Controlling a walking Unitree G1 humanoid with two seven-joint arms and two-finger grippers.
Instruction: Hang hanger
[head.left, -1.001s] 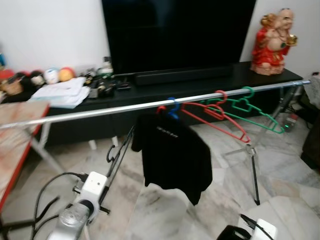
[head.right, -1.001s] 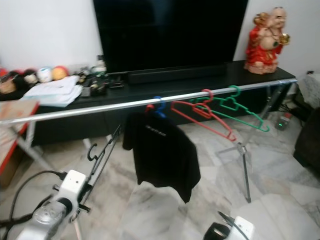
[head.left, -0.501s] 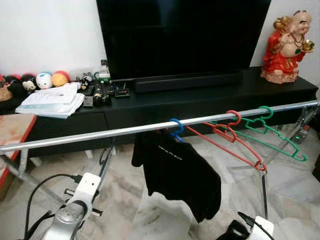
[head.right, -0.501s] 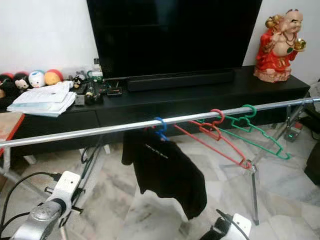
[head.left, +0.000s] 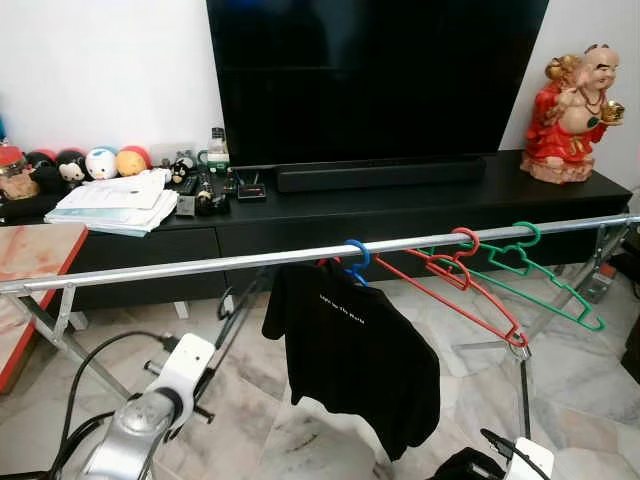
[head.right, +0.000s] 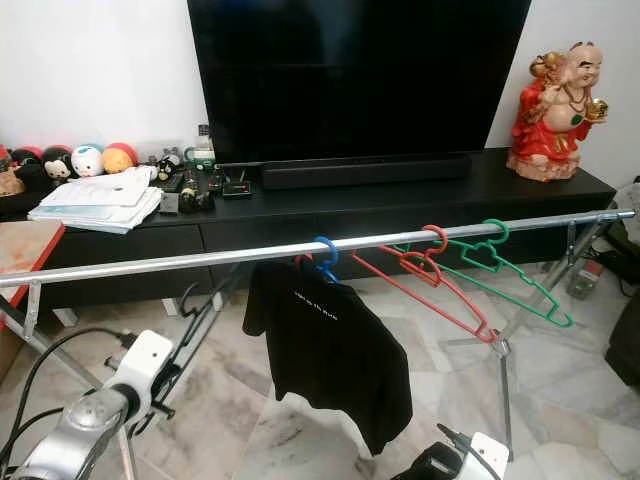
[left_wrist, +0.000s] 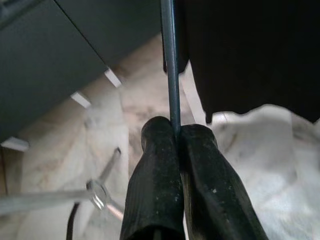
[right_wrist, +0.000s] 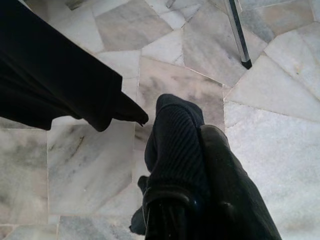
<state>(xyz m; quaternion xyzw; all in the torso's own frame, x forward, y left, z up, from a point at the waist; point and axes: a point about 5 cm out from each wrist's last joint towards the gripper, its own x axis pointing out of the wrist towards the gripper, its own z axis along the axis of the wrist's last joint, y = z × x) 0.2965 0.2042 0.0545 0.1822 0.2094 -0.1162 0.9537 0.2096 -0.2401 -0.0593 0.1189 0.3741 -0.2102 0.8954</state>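
1. The left hand (left_wrist: 176, 131) was clamped on a thin bar of the black hanger (left_wrist: 169, 60). It held the hanger low in front of the drying rack, with the hook end pointing up toward the silver rail (head.left: 200, 268) but below it.
2. Over the past second the head camera steadied and lifted. That put the rail lower in the frame, a shift of the view rather than of the rack. The hanger had not reached the rail in that time, so the hanging itself looked still to be done.
3. The right hand (right_wrist: 192, 120) hung low over the marble floor (right_wrist: 90, 165), fingers pressed together on nothing. It was near the hem of the black T-shirt (head.left: 350, 350).
4. That shirt hung from a blue hanger (head.left: 355, 258) about mid-rail. A red hanger (head.left: 450, 270) and a green hanger (head.left: 540, 275) slanted off the rail further to the robot's right.
5. The open room lay to the robot's left, where a long bare stretch of rail ran from the blue hanger to the rack's end frame beside a red-edged tabletop (head.left: 30, 260).
6. The hook would probably need lifting clear over the rail's top edge and then lowering. The rack's slanting leg just under that stretch and the shirt's sleeve close by were the likeliest snags.
7. Behind the rack stood a dark television (head.left: 380, 80) on a black console (head.left: 400, 200), well apart from the work.
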